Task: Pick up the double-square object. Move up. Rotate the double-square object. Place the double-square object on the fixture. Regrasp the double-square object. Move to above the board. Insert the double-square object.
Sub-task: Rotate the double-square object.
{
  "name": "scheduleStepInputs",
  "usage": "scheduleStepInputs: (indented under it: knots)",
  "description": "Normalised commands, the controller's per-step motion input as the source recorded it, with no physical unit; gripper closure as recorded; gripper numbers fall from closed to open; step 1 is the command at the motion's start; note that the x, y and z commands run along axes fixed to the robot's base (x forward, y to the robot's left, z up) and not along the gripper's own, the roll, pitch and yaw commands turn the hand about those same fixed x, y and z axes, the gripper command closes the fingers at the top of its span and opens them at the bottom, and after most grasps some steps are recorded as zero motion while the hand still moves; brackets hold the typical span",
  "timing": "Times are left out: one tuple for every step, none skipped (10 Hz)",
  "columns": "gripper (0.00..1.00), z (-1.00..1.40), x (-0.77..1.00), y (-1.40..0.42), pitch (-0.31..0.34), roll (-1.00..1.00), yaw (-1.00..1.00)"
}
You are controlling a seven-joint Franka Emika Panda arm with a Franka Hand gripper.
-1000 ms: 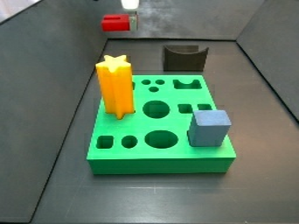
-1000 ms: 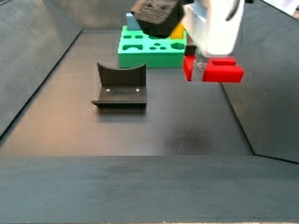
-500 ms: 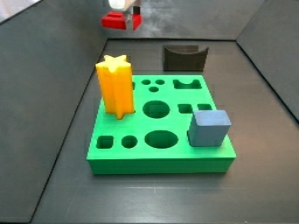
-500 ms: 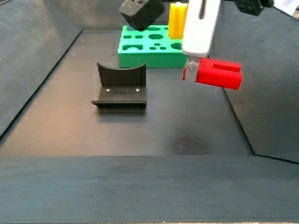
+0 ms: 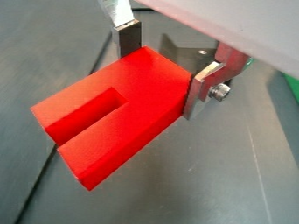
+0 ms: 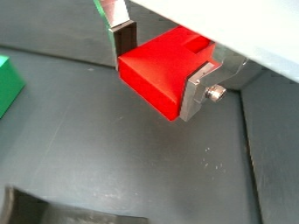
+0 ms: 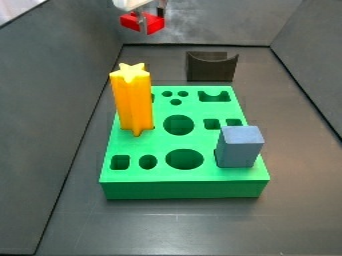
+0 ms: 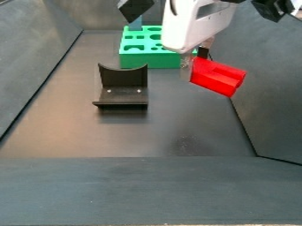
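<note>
The tool, its flat silver fingers closed to the block's width, clamps the glossy red, grooved double-square object by its two flanks, holding it tilted in the air well above the dark surface. In a side view the red block hangs beside the dark grey notched fixture and apart from it. The bright green board with shaped holes carries an upright yellow-orange star prism and a grey-blue cube.
</note>
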Motion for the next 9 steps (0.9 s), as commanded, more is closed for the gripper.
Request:
scheduleStepInputs:
  knots:
    - [1.00, -0.04, 0.02, 0.02, 0.005, -0.02, -1.00]
    - [1.00, -0.04, 0.02, 0.02, 0.005, -0.02, -1.00]
    - [1.00, -0.04, 0.02, 0.02, 0.006, -0.02, -1.00]
    - [1.00, -0.04, 0.02, 0.02, 0.007, -0.03, -1.00]
    - [1.00, -0.04, 0.02, 0.02, 0.007, -0.03, -1.00]
    - [1.00, -0.04, 0.02, 0.02, 0.008, -0.03, -1.00]
    - [1.00, -0.04, 0.02, 0.02, 0.009, -0.04, -1.00]
    - [1.00, -0.04, 0.02, 0.02, 0.010, -0.04, -1.00]
    - [1.00, -0.04, 0.02, 0.02, 0.013, -0.05, -1.00]
